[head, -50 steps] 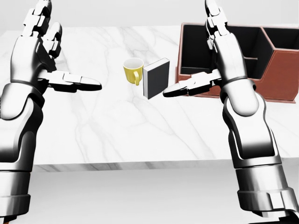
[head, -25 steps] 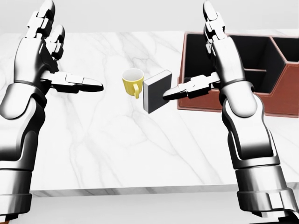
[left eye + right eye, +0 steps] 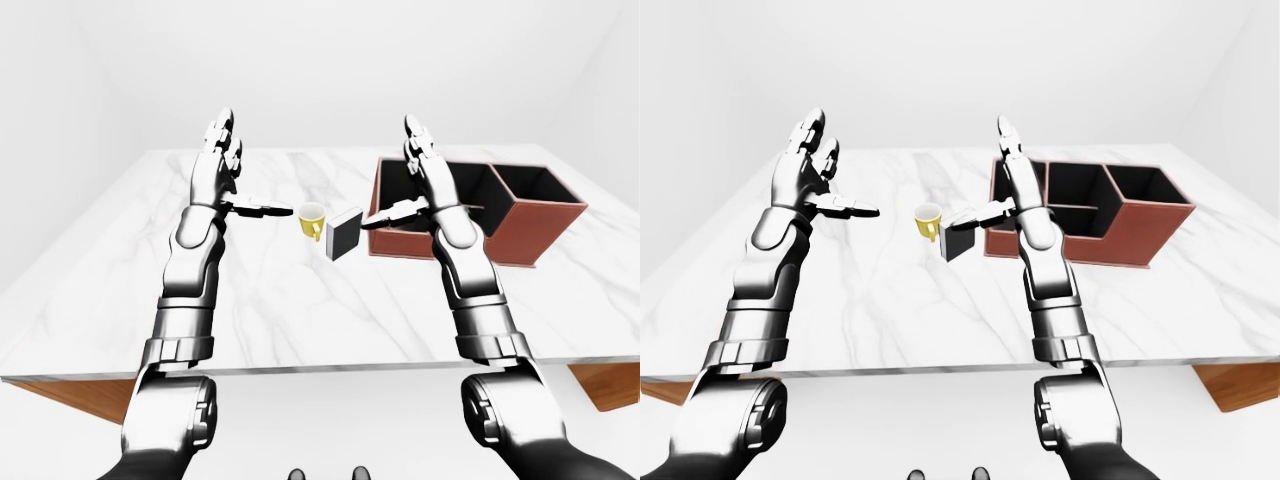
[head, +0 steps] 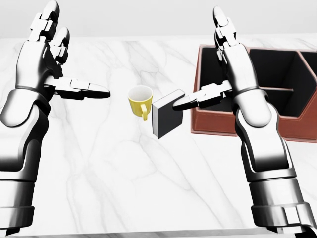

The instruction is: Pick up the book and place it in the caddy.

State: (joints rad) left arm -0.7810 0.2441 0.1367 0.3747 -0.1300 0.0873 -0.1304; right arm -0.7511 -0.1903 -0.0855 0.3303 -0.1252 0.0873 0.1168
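The spread right hand point(image 4: 218, 74) should lower beside the upright book point(image 4: 167, 115), thumb clearing the cup point(image 4: 139, 100) before closing.

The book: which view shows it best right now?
Head view: the book appears largest, upright beside the yellow mug, with the right hand thumb at its top edge. Both eye views show it small and distant, and the right-eye view partly covers it with the thumb.

Dark book point(image 4: 166, 119) stands upright beside brown caddy point(image 4: 257, 124).
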